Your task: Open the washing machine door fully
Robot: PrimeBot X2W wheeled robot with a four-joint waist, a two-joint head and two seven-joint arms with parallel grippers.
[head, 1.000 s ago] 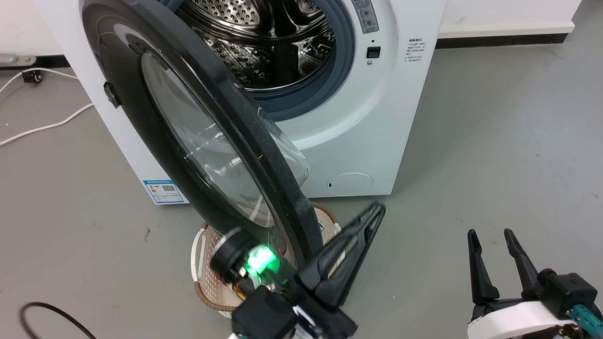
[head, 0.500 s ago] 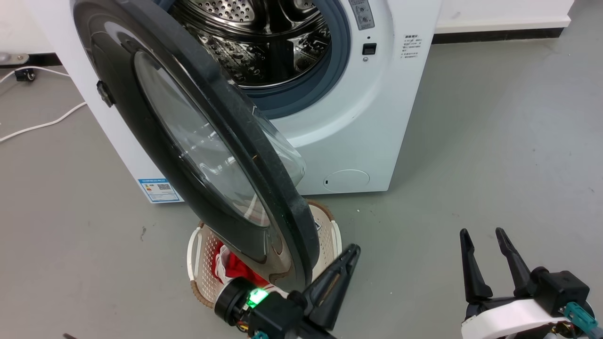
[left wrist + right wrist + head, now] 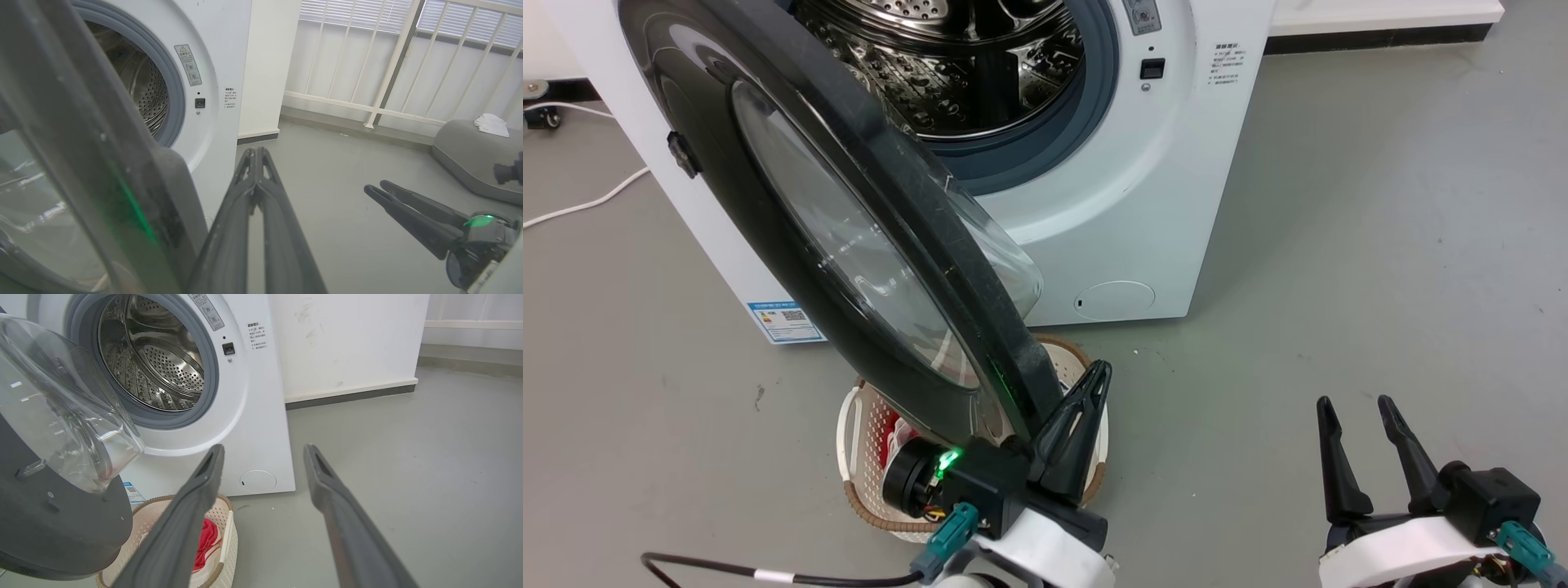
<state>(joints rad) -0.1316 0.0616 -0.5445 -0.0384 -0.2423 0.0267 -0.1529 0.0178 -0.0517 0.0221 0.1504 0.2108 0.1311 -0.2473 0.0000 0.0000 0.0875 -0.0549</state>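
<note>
washing machine door (image 3: 833,237) stands open from the washing machine (image 3: 1176,204), edge-on to you, its rim running from far up ahead down to just left of your left gripper (image 3: 1097,377). its glossy outer face looks left, away from those jaws; the glass bowl bulges right, toward the open drum (image 3: 964,65) ahead of them. the left jaws are pressed together on nothing, close against the rim; whether they touch it i cannot tell. your right gripper (image 3: 1354,404) sits well right of the door over the floor (image 3: 1339,245), jaws spread and empty. a basket (image 3: 849,425) lies beneath the door's low edge and the left jaws.
</note>
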